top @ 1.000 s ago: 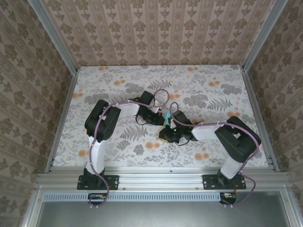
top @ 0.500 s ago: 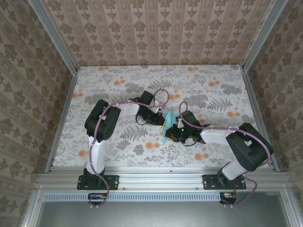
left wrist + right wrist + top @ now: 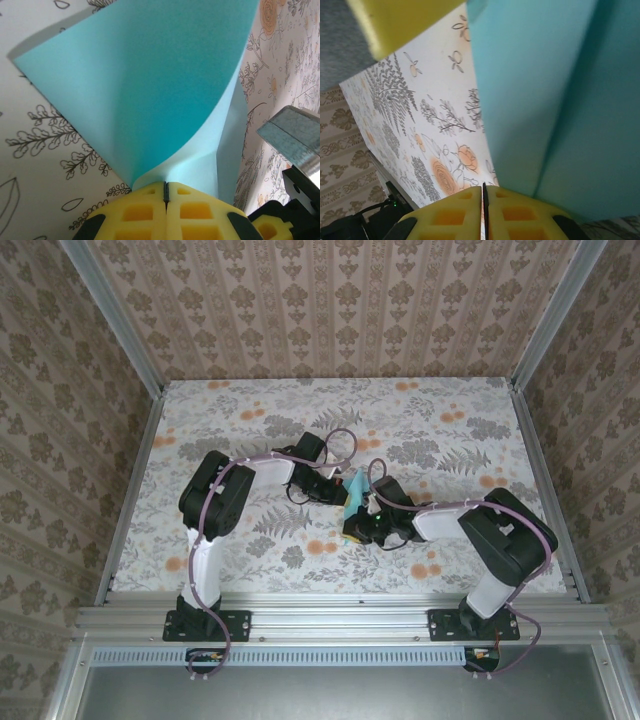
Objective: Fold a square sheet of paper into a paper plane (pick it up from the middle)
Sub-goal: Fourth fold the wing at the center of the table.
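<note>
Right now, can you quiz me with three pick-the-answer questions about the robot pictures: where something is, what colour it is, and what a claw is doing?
1. Where is the paper?
A) near the middle of the table
B) in the far left corner
C) off the tabletop, by the front rail

2. What colour is the paper's showing side?
A) red
B) black
C) light turquoise

3. What is the left gripper doing?
A) standing wide open
B) pinching the paper
C) holding a cup

Answers:
1 A, the top view shows it mid-table.
2 C, both wrist views show turquoise.
3 B, its yellow pads are pressed together and the paper comes out between them.
</note>
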Controlling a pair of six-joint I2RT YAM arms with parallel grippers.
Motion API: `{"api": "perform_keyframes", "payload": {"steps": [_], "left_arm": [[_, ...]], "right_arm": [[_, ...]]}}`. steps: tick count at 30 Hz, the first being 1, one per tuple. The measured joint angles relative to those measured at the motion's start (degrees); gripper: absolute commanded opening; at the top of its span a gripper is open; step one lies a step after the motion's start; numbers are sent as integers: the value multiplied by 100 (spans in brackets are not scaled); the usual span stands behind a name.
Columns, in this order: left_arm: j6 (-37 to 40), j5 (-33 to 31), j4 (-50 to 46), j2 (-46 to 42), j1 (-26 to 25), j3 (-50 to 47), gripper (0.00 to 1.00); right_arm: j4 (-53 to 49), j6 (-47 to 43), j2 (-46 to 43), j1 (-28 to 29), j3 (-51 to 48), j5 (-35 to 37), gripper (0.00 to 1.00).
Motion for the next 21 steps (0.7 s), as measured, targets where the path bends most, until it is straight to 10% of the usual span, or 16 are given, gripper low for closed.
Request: {"api": "perform_keyframes", "payload": {"steps": [21], "left_arm": [[-2, -15, -33, -68, -2, 44, 0]], "right_arm": [[44, -197, 203, 92, 46, 0, 11]]}}
